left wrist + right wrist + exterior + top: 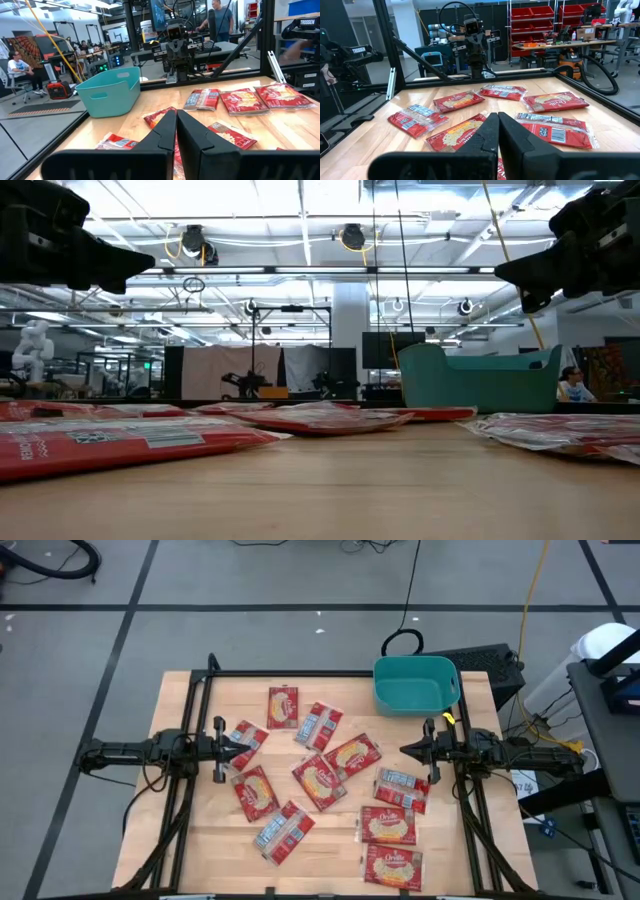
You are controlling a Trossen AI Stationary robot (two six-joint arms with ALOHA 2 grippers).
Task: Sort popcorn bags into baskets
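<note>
Teal basket: far right corner of table, empty.
Popcorn bags: about ten, loose on wood, all outside basket, spreading from just beside it toward near edge; two overlapping.
Left gripper: raised, well away from basket across bags, clenched, holding nothing.
Right gripper: raised, just near side of basket, clenched, empty.
Risks: overlapped bags likely lifting together; flat slick packets hard to pinch, prone to sliding; narrow basket inviting bags catching on rim.

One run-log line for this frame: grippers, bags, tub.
left gripper: shut, empty, table's left | right gripper: shut, empty, table's right | popcorn bags: all on table | tub: empty, far right corner
</note>
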